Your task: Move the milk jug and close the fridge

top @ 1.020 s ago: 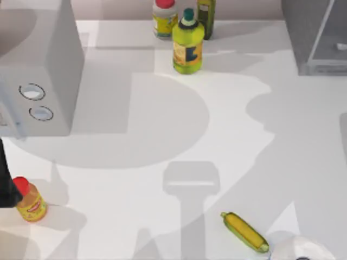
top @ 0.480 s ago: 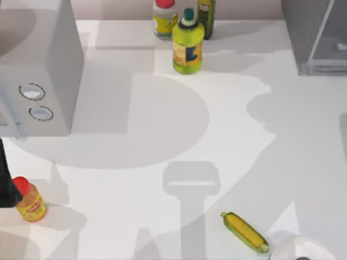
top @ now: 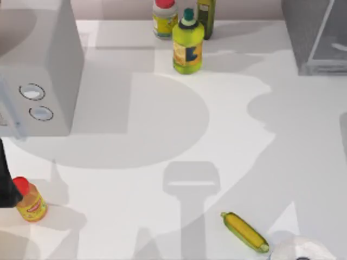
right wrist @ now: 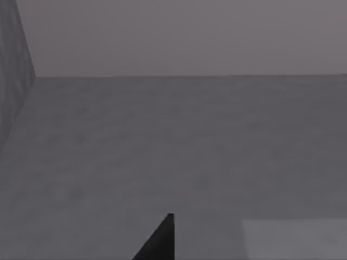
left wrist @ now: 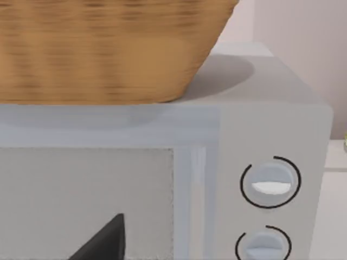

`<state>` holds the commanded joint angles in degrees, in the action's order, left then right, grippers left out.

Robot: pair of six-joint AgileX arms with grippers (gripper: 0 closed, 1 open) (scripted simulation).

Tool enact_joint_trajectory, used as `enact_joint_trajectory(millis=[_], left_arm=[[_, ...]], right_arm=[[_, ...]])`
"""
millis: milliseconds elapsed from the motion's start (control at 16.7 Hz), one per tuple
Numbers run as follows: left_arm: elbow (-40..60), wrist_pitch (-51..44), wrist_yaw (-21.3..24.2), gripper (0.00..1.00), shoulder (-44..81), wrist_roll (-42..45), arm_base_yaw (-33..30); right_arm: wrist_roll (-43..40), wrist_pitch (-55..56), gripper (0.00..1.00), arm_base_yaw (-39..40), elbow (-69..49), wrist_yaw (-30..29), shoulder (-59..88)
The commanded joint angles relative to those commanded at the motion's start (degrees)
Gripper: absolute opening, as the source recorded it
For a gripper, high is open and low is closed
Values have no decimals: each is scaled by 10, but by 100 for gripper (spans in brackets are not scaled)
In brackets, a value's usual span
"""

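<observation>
Nearest the front edge of the table (top: 135,135), well to the right of the microwave (top: 43,65), lie a corn cob (top: 244,232) and, just beside it at the table's edge, a round white thing (top: 301,250). In front of the microwave stands a yellow red-capped bottle (top: 30,200), and a dark part of the left arm (top: 5,179) touches or overlaps it at the top view's left edge. The left gripper (left wrist: 105,241) is held level and aimed at the microwave's front, close to the window and the two round dials (left wrist: 270,181); whether it is spread or closed cannot be told. A wicker basket (left wrist: 103,49) sits on the microwave's roof. The right gripper (right wrist: 160,241) shows as a dark tip facing flat grey surfaces that meet at a corner; its state cannot be told either. Farther back, right of the microwave, stand three bottles (top: 188,43) in a cluster. The fridge (top: 303,32) stands in the far right corner, well apart from the microwave, pale inside showing.
</observation>
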<state>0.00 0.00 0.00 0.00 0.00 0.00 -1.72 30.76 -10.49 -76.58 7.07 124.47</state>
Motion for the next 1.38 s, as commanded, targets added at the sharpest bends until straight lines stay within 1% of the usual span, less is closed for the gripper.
enact_joint_trajectory(millis=[60,600,780,900,1080,1380], left_arm=[[0,0,0,100,0,0,0],[0,0,0,100,0,0,0],[0,0,0,100,0,0,0],[0,0,0,100,0,0,0],[0,0,0,100,0,0,0],[0,0,0,100,0,0,0]], right_arm=[[0,0,100,0,0,0,0],[0,0,100,1,0,0,0],[3,-7,100,6,20,1,-35],[6,-17,100,12,50,-1,-86],[9,-42,100,21,118,-7,-199],[1,-105,100,39,278,-28,-483]])
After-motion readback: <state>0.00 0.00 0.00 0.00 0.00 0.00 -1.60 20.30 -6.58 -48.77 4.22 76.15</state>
